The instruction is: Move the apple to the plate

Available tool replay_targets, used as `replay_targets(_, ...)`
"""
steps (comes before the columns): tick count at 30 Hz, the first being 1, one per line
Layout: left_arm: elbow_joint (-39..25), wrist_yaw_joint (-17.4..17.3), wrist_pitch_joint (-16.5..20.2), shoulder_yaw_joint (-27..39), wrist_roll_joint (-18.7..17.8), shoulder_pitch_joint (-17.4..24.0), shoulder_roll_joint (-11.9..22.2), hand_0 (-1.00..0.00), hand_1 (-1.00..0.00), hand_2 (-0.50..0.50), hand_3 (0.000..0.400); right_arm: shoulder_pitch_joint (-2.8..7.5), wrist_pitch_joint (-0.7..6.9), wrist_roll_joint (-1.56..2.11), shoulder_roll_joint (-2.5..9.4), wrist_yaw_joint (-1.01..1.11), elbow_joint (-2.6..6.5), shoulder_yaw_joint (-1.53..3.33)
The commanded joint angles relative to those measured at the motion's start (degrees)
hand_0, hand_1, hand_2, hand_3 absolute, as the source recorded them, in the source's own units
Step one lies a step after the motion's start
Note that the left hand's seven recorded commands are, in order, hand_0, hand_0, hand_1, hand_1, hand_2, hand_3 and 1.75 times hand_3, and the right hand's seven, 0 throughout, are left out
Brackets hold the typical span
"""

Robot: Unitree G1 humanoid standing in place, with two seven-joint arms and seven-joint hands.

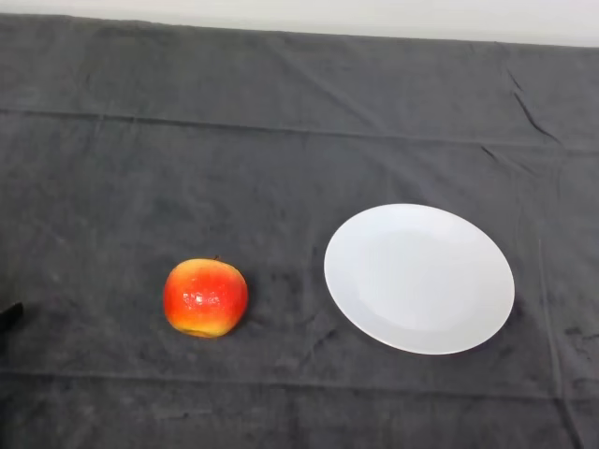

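A red and yellow apple point(206, 297) sits on the dark cloth, left of centre and towards the front. A white round plate point(419, 278) lies to its right, a short gap away, with nothing on it. Only a small black tip of my left hand point(8, 315) shows at the left edge of the head view, well to the left of the apple and not touching it.
The dark grey cloth point(281, 140) covers the whole table, with creases at the back right. A pale wall strip point(374, 17) runs along the far edge.
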Motion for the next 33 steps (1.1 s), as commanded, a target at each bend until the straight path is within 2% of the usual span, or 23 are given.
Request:
replay_targets(1,2.0,0.0,-1.6,1.2,2.2,-3.8,-0.6,0.0,0.0,0.0,0.0,3.8,1.44,-0.34,7.27,0.1,4.39,-0.57)
replay_targets(9,0.9,0.7,-2.9,0.2,4.3,-5.2,0.2,0.0,0.0,0.0,0.0,3.8,1.43,-0.36,7.27,0.1,4.39,-0.58)
replay_targets(17,-2.9,2.0,-4.0,-1.3,6.8,-5.3,0.2,0.0,0.0,0.0,0.0,3.8,1.44,-0.38,7.27,0.09,4.39,-0.59)
replay_targets(23,-10.3,4.4,-2.8,-3.7,9.9,-3.9,-1.2,0.0,0.0,0.0,0.0,3.81,1.46,-0.37,7.28,0.1,4.35,-0.6)
replay_targets(28,-17.6,5.1,-1.3,-5.3,11.7,-1.4,-1.8,0.0,0.0,0.0,0.0,3.82,1.5,-0.35,7.29,0.1,4.3,-0.57)
replay_targets(33,-26.5,6.1,2.0,-7.2,13.8,1.2,-2.7,0.0,0.0,0.0,0.0,3.84,1.56,-0.32,7.31,0.1,4.22,-0.54)
